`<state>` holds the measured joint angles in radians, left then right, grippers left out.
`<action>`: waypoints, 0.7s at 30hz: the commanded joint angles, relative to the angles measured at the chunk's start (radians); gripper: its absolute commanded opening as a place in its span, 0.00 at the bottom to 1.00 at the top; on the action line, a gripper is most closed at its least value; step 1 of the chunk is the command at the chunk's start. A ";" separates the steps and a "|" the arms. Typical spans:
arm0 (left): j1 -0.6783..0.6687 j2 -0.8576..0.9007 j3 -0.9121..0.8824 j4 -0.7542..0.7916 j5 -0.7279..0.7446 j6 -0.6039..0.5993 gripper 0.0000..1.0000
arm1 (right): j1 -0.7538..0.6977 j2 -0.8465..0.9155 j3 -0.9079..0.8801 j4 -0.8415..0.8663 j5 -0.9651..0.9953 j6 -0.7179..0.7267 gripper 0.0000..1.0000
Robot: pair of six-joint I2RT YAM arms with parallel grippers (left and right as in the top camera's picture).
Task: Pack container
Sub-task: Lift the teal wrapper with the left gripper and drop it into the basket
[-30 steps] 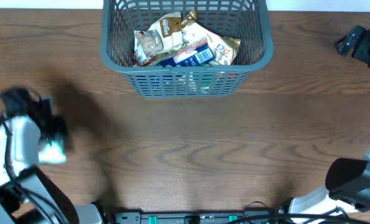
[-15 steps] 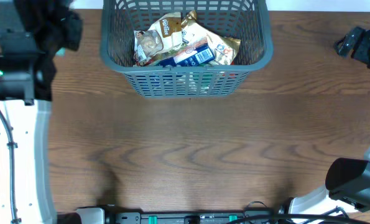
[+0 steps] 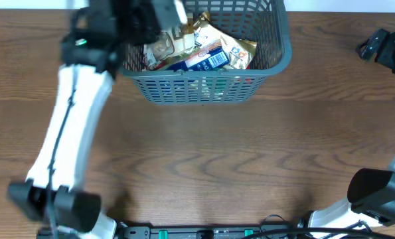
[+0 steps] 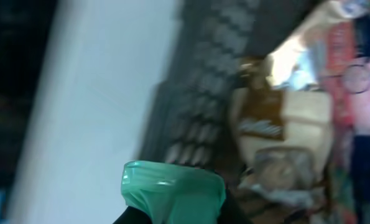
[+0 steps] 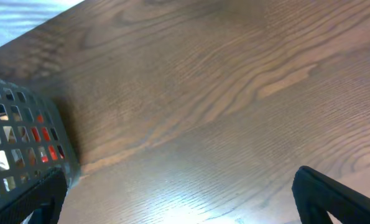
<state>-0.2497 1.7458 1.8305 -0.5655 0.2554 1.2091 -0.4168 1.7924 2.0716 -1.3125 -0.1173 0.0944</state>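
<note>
Open passage over the table [image 3: 204,166] in front and right of the container [image 3: 204,89], barred at its left rim by the left arm [image 3: 78,133], inside by heaped packets [image 3: 204,50].

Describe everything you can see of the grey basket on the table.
The container is a dark grey plastic basket, rectangular, with lattice-slotted walls. It stands upright on the wooden table near its far edge. Crumpled snack packets lie inside, colour showing through the slots. The left arm, blurred, overlaps its left rim; contact cannot be told.
</note>
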 commanded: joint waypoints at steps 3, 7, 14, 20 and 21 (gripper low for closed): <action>-0.046 0.142 0.005 0.006 0.025 0.051 0.06 | -0.001 -0.004 -0.005 -0.005 -0.007 -0.014 0.99; -0.051 0.224 0.005 -0.010 0.025 0.043 0.06 | -0.001 -0.004 -0.005 -0.012 -0.007 -0.014 0.99; -0.048 0.247 0.005 -0.055 0.008 -0.076 0.98 | -0.001 -0.004 -0.005 -0.012 -0.007 -0.014 0.99; -0.036 0.150 0.006 -0.054 -0.127 -0.374 0.98 | 0.000 -0.004 -0.005 0.036 -0.003 -0.042 0.99; -0.027 0.121 0.006 -0.054 -0.147 -0.452 0.98 | 0.000 -0.004 -0.004 0.055 0.002 -0.047 0.99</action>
<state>-0.2981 1.9755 1.8271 -0.6212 0.1902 0.9966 -0.4168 1.7924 2.0712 -1.2797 -0.1169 0.0822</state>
